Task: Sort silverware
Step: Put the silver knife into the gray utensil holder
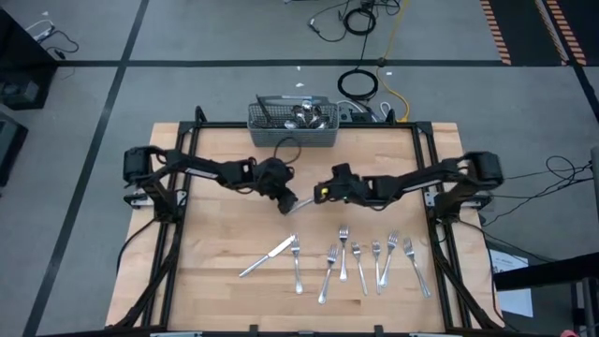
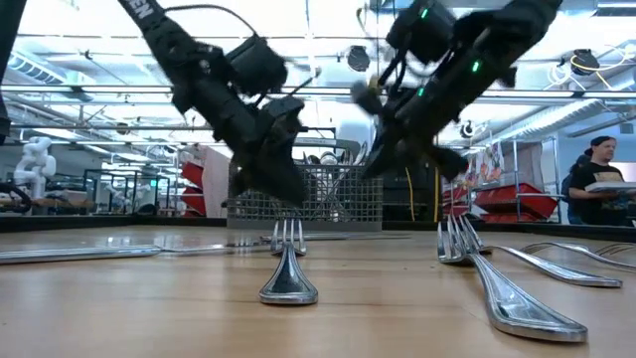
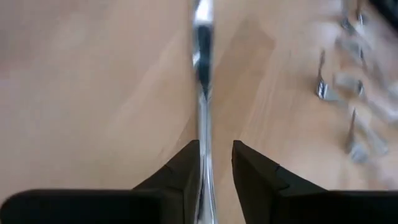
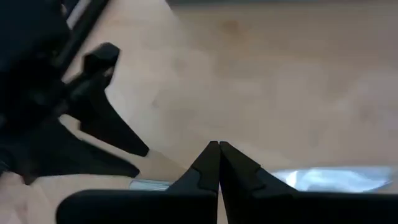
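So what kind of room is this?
Probably a robotics lab or workshop: grey floor with black tape lines, loose cables, red storage bins on shelves, and a white robot figure behind the wooden table.

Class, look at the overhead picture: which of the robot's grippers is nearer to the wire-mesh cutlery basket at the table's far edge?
Left. The left gripper sits just below the basket, nearly in line with its middle. The right gripper sits beside it, slightly farther off and toward the basket's right end.

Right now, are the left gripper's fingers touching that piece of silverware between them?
Not touching. The left wrist view shows the silverware piece lying beyond the open fingers, against neither.
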You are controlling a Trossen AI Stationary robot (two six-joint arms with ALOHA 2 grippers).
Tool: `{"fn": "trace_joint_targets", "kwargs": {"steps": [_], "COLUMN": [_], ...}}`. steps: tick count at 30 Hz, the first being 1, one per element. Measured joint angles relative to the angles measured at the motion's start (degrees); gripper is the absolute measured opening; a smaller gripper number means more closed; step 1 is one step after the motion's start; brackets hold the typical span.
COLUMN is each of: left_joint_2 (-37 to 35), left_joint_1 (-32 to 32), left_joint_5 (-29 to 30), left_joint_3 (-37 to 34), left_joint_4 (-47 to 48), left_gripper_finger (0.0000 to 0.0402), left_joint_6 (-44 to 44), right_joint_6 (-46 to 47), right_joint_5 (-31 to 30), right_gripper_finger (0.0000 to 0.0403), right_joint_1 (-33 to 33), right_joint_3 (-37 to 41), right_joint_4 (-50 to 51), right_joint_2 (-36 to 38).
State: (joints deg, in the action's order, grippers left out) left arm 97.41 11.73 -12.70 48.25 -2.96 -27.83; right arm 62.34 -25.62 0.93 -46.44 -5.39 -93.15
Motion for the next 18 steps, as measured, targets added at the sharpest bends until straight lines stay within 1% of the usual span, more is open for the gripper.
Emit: {"fn": "trace_joint_targets", "kwargs": {"steps": [1, 3, 7, 10, 12, 14, 16, 18], "left_joint_2": [0.0, -0.1, 0.0, 0.5, 0.5, 0.5, 0.5, 0.3], "left_joint_1": [-0.9, -2.8, -4.3, -4.6, -5.3, -6.5, -7.7, -9.1], "left_joint_5": [1.8, 6.0, 11.2, 11.8, 12.1, 14.1, 15.3, 15.8], "left_joint_3": [1.1, 1.5, -1.3, -6.3, -10.6, -15.3, -19.5, -22.2], "left_joint_4": [0.9, -0.8, -7.2, -14.1, -21.9, -31.1, -38.1, -45.0], "left_gripper_finger": [0.0102, 0.0104, 0.0105, 0.0105, 0.0105, 0.0105, 0.0105, 0.0105], "left_joint_6": [4.0, 8.0, 9.7, 8.4, 6.4, 4.3, 2.8, 3.8], "right_joint_6": [-1.5, -4.0, -5.9, -4.9, -4.7, -4.7, -4.1, -2.8], "right_joint_5": [-1.2, -3.6, -7.6, -11.2, -13.6, -15.4, -15.9, -16.0], "right_gripper_finger": [0.0000, 0.0000, 0.0000, 0.0000, 0.0001, 0.0006, 0.0015, 0.0028], "right_joint_1": [-0.3, -1.4, -4.1, -6.4, -7.9, -9.0, -9.5, -9.8], "right_joint_3": [0.0, 0.0, 0.0, 0.0, 0.0, 0.0, 0.0, 0.0], "right_joint_4": [0.8, 3.6, 10.9, 15.5, 17.5, 18.6, 18.9, 19.3], "right_joint_2": [1.9, 5.5, 11.6, 14.7, 16.0, 16.7, 16.9, 16.9]}}
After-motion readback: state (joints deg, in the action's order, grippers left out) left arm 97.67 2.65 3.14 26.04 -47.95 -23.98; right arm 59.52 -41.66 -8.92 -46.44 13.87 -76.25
